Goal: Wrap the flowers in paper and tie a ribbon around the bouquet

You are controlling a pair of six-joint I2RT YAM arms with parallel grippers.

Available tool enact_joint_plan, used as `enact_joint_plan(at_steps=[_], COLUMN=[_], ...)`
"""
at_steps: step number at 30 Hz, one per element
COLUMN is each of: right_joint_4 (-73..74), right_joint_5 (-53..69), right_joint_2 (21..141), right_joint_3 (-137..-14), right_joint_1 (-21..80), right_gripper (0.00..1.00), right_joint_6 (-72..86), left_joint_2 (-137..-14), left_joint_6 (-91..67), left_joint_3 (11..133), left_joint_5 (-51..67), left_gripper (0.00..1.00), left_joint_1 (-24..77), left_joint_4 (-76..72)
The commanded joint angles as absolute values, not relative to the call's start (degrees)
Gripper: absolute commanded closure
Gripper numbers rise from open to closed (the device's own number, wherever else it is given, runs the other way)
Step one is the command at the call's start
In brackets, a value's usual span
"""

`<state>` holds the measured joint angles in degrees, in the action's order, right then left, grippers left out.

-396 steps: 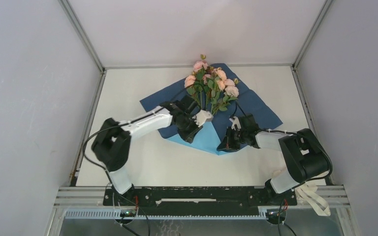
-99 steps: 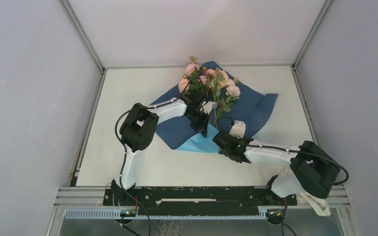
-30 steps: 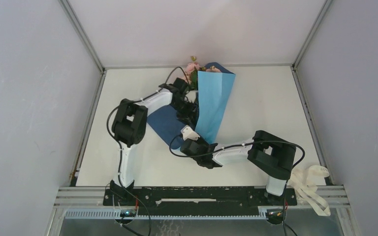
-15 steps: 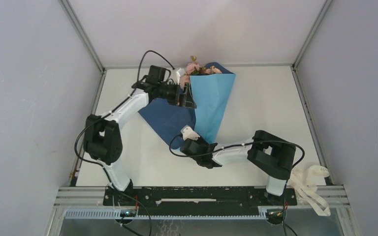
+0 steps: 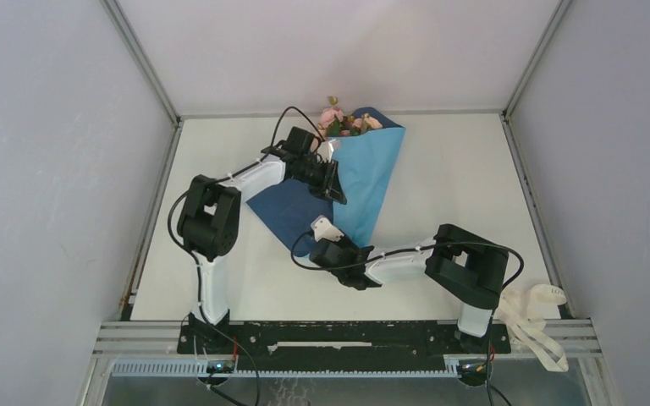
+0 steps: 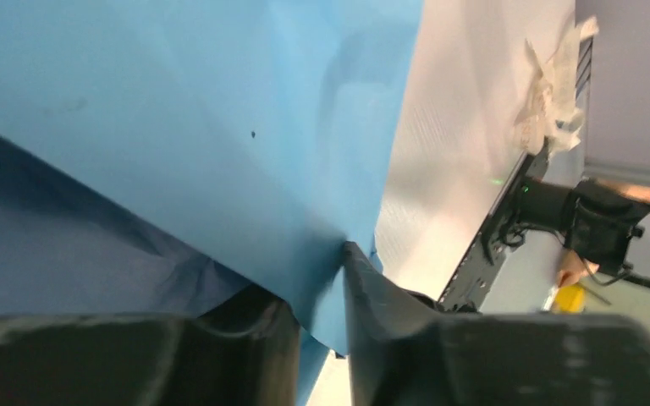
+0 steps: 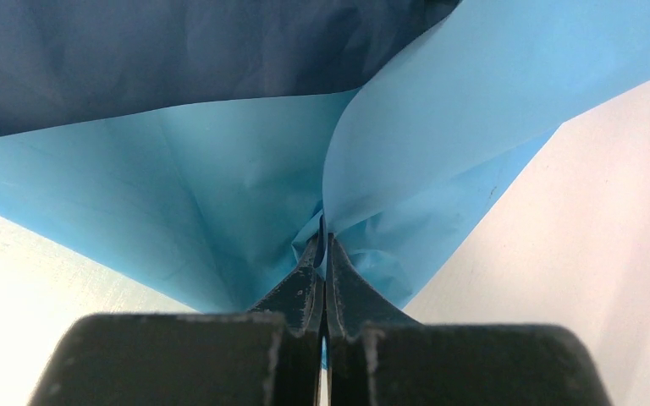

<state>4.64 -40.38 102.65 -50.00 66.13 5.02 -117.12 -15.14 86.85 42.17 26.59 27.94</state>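
Observation:
The paper (image 5: 371,173) lies folded over the flowers (image 5: 339,121), its light face up beside a dark blue part (image 5: 281,207). Only a few pink blooms show at the far end. My left gripper (image 5: 336,188) is at the flap's left edge. In the left wrist view it (image 6: 309,275) stands partly open, with the light flap (image 6: 220,127) dipping between the fingers (image 6: 372,292). My right gripper (image 7: 325,241) is shut on the bunched bottom corner of the paper (image 7: 245,194), at the near tip (image 5: 328,244). The ribbon (image 5: 535,311) lies loose at the table's near right corner.
Grey enclosure walls and metal frame posts (image 5: 140,59) stand round the white table (image 5: 465,194). A black rail (image 5: 338,337) runs along the near edge by the arm bases. The ribbon (image 6: 550,93) and that rail also show in the left wrist view.
Half a second ago my left gripper was lifted, wide open, by the blooms; it has come back down to the flap's left edge with jaws narrower. Right arm unmoved; the flap's far edge has shifted slightly toward the near side.

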Motion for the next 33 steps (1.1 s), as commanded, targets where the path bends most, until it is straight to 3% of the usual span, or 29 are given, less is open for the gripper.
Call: enact_joint_plan(at_steps=[1,2,3,8,14,18,24,28,33], right_joint_4=[7.15,7.37,7.52,9.22,12.78,15.57,20.07,16.63,7.31], right_joint_5=[-34.69,-34.84,-34.96,-36.34,-36.08,-32.96,-20.06,-5.34,1.26], right_joint_2=[104.57,104.4,104.08,101.14,94.3,90.46,80.09,72.29,74.86], right_joint_3=[-50.19,-50.19,-50.19,-50.19,-50.18,-50.19,-50.19,-49.85,-48.43], right_joint_1=[66.97,66.99,67.02,67.33,67.8,68.28,68.04,62.39,53.43], right_gripper=[1.0,1.0,1.0,0.9,0.67,0.6,0.58,0.58,0.61], right_joint_6=[7.03,6.95,6.88,6.53,5.0,3.32,0.46,3.38,10.83], left_joint_2=[-113.19,-112.85,-112.53,-112.63,-117.49,-120.84,-121.83,-122.81,-123.06], left_joint_6=[-14.06,-13.66,-13.33,-13.47,-14.32,-14.58,-14.76,-15.1,-14.93], left_joint_3=[89.67,89.21,88.76,85.69,83.89,82.7,80.94,81.19,81.47], left_joint_5=[46.04,46.02,45.95,41.41,36.42,36.02,34.98,35.11,35.3], left_gripper=[0.9,0.99,1.0,1.0,1.0,1.0,1.0,1.0,1.0], left_joint_1=[26.99,26.84,26.57,22.85,19.16,18.9,18.65,18.06,17.51], left_joint_4=[26.11,26.34,26.76,27.65,27.38,27.3,26.32,26.27,26.83])
